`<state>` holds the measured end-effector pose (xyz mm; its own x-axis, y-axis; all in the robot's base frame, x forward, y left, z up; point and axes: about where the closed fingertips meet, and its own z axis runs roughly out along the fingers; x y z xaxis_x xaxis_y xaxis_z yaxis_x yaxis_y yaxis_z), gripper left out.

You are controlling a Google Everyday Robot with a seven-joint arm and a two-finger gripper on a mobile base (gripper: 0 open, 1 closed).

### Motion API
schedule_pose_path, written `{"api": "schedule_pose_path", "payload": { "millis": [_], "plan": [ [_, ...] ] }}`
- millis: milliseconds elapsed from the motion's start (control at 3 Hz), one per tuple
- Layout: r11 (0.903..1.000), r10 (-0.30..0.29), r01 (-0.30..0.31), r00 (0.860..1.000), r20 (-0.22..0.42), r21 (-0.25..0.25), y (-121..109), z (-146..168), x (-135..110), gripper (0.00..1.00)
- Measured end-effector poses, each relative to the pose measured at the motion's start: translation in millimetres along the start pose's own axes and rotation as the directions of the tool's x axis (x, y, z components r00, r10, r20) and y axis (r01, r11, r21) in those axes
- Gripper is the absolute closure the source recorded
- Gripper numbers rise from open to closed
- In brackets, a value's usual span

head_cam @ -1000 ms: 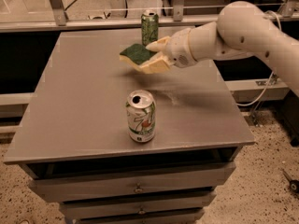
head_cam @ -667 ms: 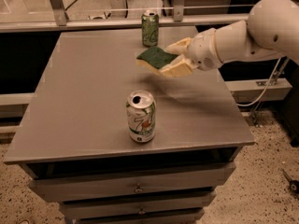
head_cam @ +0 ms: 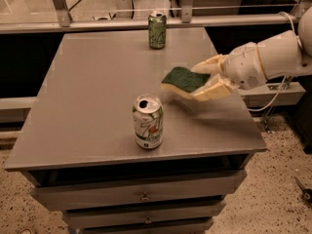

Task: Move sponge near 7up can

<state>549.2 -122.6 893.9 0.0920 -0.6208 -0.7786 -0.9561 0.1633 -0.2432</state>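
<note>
The sponge (head_cam: 184,80), dark green on top with a pale yellow body, is held tilted a little above the table's right side. My gripper (head_cam: 207,79) reaches in from the right and is shut on the sponge's right end, one cream finger above and one below. The 7up can (head_cam: 147,121), silver-white with a green logo and an open top, stands upright near the table's front edge. It is to the lower left of the sponge, with a small gap between them.
A darker all-green can (head_cam: 157,30) stands upright at the back of the grey table (head_cam: 83,91). Drawers sit below the tabletop. A metal rail runs behind the table. My white arm (head_cam: 278,55) extends off to the right.
My gripper has carried the sponge from the back of the table near the green can toward the front right, closer to the 7up can. The cans have not moved.
</note>
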Motion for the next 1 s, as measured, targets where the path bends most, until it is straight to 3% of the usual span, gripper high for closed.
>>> {"api": "schedule_pose_path", "payload": {
  "millis": [333, 667, 1000],
  "plan": [
    [0.9965, -0.022, 0.022, 1.0, 0.006, -0.08, 25, -1, 9, 1.0],
    [0.9843, -0.052, 0.054, 0.999, 0.015, -0.168, 47, 7, 13, 1.0],
    [0.9709, -0.077, 0.078, 0.997, 0.015, -0.227, 62, 12, 17, 0.85]
  ]
}}
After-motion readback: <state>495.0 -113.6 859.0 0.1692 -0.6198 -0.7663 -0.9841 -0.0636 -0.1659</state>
